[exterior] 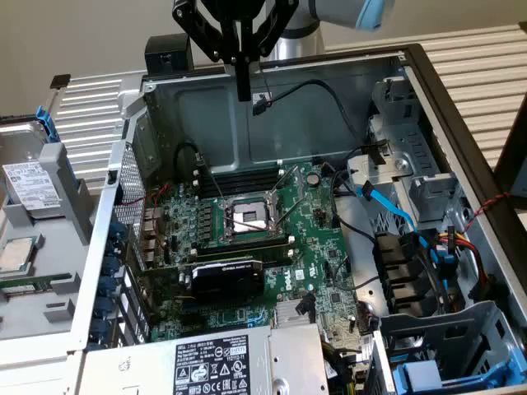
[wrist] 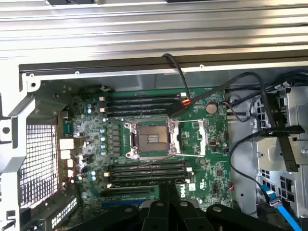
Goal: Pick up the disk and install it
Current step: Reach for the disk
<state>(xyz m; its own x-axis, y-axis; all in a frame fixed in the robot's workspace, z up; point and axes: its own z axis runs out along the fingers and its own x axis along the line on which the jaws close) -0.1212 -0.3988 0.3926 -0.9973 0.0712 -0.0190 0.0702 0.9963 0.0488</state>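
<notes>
Gripper (exterior: 244, 92) pressed together, holding nothing, hanging above far wall of open computer case (exterior: 206, 115). Disk (exterior: 29, 188) propped in grey holder (exterior: 64, 169) outside case, exterior view's left edge.

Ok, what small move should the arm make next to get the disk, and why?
Probably swing toward the exterior view's left: the gripper hangs shut and empty over the open computer case, while the disk lies outside it in the grey holder there.
</notes>
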